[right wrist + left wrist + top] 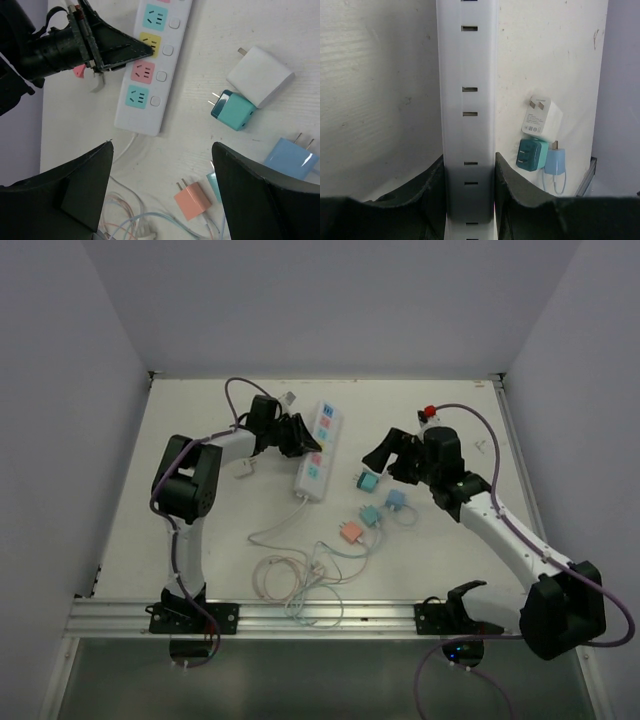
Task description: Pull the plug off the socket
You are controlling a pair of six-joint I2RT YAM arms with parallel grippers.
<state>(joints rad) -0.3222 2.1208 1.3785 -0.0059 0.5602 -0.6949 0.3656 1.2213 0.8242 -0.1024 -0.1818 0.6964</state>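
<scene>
The socket, a long white power strip (pixel 318 445) with coloured outlet faces, lies at the table's middle back. My left gripper (pixel 298 437) is opening at its two long sides; in the left wrist view the dark fingers (pixel 432 187) stand on either side of the strip (pixel 468 100). In the right wrist view the strip's (pixel 165 60) blue, yellow and pink faces that show hold no plug; its far end is cut off. My right gripper (pixel 388 462) is open and empty, hovering (pixel 161 145) over loose adapters right of the strip. A teal plug adapter (pixel 234 110) lies loose beside it.
More loose adapters lie right of the strip: white (pixel 260 76), light blue (pixel 290 157), orange (pixel 193 200), with teal (pixel 368 481) and orange (pixel 349 532) in the top view. Thin cables (pixel 300 575) coil near the front edge. Walls close the table's back and sides.
</scene>
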